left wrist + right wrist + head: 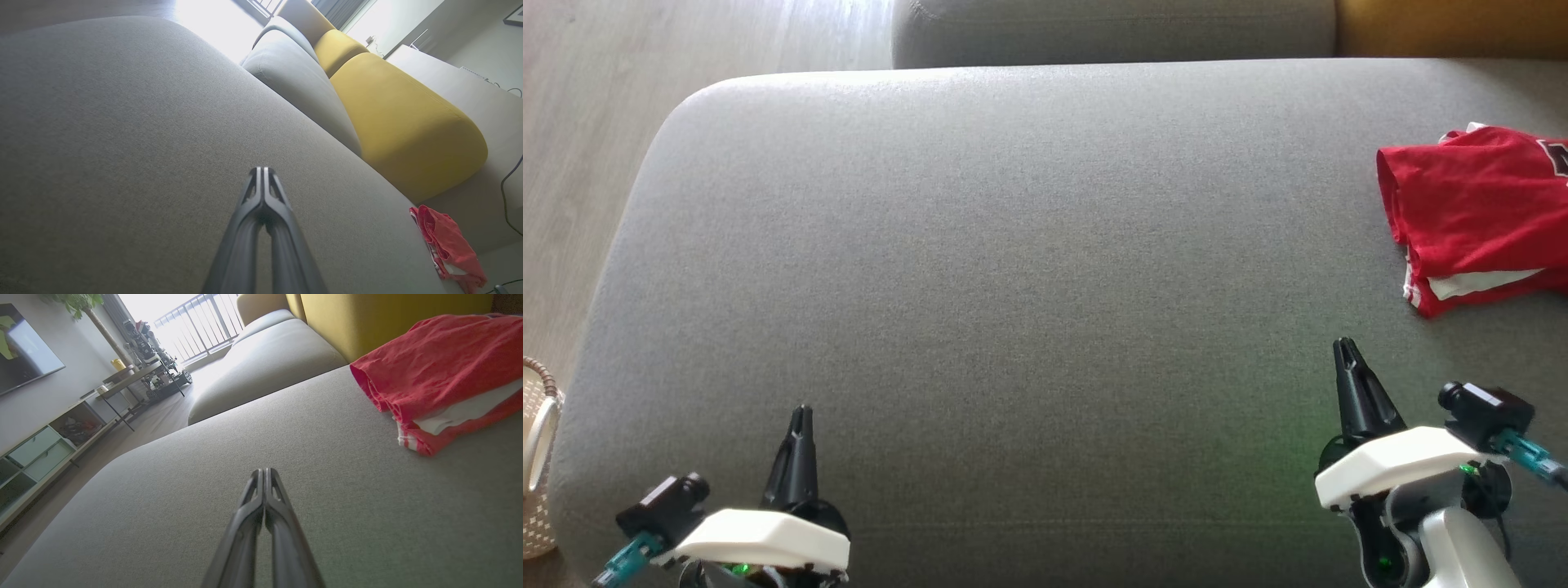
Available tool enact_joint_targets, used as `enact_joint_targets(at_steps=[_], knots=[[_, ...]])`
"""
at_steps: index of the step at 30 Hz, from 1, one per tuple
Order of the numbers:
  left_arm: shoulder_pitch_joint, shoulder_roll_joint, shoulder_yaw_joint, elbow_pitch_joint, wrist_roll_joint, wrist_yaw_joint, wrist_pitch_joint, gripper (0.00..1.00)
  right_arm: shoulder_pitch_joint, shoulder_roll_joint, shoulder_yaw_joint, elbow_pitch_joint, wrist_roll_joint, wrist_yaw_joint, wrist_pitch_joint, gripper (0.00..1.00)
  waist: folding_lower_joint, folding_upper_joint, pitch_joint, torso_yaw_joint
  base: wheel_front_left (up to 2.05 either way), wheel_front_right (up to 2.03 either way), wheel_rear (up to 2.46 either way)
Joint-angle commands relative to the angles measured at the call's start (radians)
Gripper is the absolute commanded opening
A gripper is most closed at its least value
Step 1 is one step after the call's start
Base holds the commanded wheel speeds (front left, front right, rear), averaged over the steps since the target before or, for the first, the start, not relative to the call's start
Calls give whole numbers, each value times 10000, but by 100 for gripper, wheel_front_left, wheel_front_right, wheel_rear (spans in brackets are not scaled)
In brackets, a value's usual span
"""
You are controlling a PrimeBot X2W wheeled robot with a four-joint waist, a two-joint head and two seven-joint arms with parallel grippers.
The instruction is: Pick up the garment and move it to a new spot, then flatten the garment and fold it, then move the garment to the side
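The red folded cloth garment with white trim (1478,204) lies at the far right of the broad grey fabric sofa seat (1013,245), its right part cut off by the head view's edge. A white layer pokes out of its near side, so the fold looks loose.

The left tool (800,415) is at the near left and the right tool (1346,349) at the near right. Both have their fingers pressed fully together and grip nothing, and both are well apart from the garment.

The task looks close to done. The main risk is the right tool, which is nearer the garment. A careless sweep towards the far right could catch the near corner and open the fold. I cannot tell how much seat lies beyond the garment, so a nudge might also push it off.
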Motion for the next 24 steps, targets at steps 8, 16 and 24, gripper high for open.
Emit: enact_joint_targets(at_steps=[8, 16, 24], knots=[[-609, 147, 359, -268, -954, -116, 228, 0, -318, 22, -133, -413, 1165, -1, 316, 0, 0, 0, -42, -74, 0, 0, 0], [-714, 167, 483, -231, -1744, -143, 442, 0, -304, 27, -226, -454, 2122, -1, 551, 0, 0, 0, -81, -144, 0, 0, 0], [-819, 182, 613, -191, -2529, -171, 662, 0, -290, 32, -318, -495, 3080, -2, 786, 0, 0, 0, -121, -214, 0, 0, 0]])
